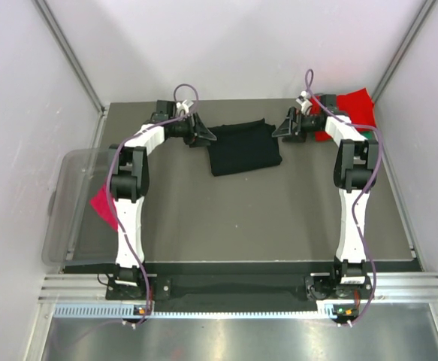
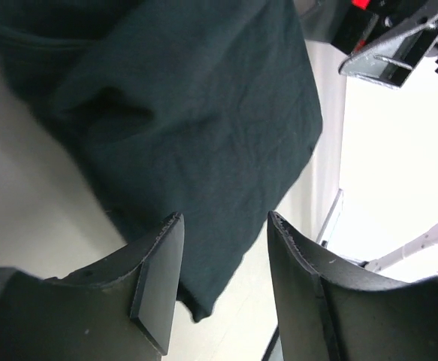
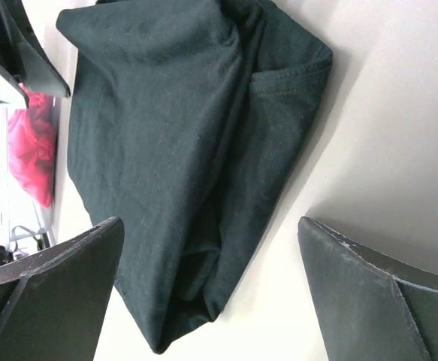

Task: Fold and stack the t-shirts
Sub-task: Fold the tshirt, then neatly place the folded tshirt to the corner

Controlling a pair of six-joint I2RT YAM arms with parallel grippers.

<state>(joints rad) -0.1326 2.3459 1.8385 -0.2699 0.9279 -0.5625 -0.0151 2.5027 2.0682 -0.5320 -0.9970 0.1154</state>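
Top external view: a crimson t-shirt point(image 1: 102, 204) lies inside the clear bin point(image 1: 62, 226). The left gripper point(image 1: 209, 136), jaws apart and empty, is beside the folded black t-shirt point(image 1: 241, 150) at the table's middle. The right gripper point(image 1: 279, 131) gapes wide opposite, near a red t-shirt point(image 1: 356, 105).

Top view: high, behind the arm bases point(image 1: 125, 282), looking down over the whole table point(image 1: 279, 218). Left wrist view: close and low, past the left gripper point(image 2: 225, 218), facing right. Right wrist view: close, past the right gripper point(image 3: 209, 222), facing left. All three share the black t-shirt point(image 1: 241, 147), far centre of the table.
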